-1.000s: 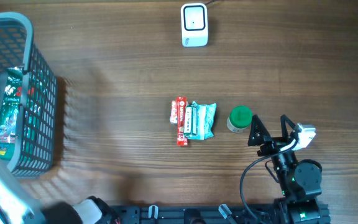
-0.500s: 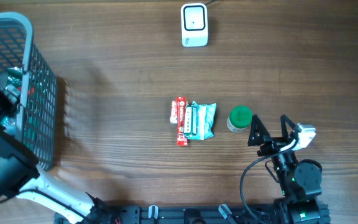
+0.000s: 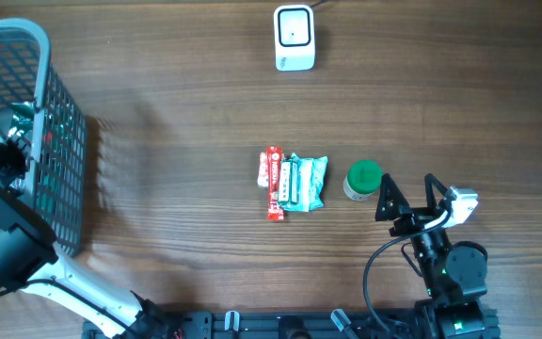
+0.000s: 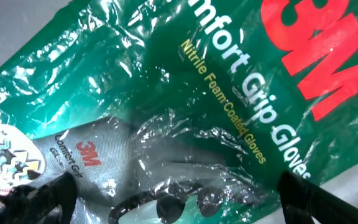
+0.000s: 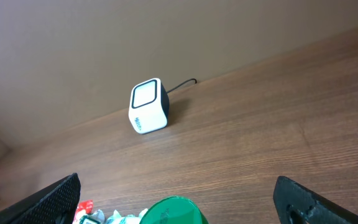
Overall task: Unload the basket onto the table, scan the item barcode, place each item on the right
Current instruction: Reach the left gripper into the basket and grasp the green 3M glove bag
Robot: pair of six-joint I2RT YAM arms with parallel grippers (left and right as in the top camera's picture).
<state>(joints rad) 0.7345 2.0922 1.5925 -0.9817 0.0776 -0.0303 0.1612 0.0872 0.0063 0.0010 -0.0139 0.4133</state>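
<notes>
— What's the setting?
— A brown wooden table (image 3: 186, 94) with a plain wall (image 5: 166, 31) behind it, and a grey mesh basket (image 3: 64, 160) at its left edge.
— The item?
— The green glove pack (image 4: 185, 81) lies in the basket. The left gripper (image 4: 179, 202) is just above it, fingers wide, holding nothing. The white scanner (image 3: 294, 38) stands at the far edge. The right gripper (image 3: 410, 193) is spread wide beside a green-lidded jar (image 3: 363, 177).

Open wooden surface (image 3: 177, 113) lies between the grey mesh basket (image 3: 64, 169) and the white cube scanner (image 3: 294, 38). The basket's walls seemingly crowd the left tool (image 3: 0, 149).
</notes>
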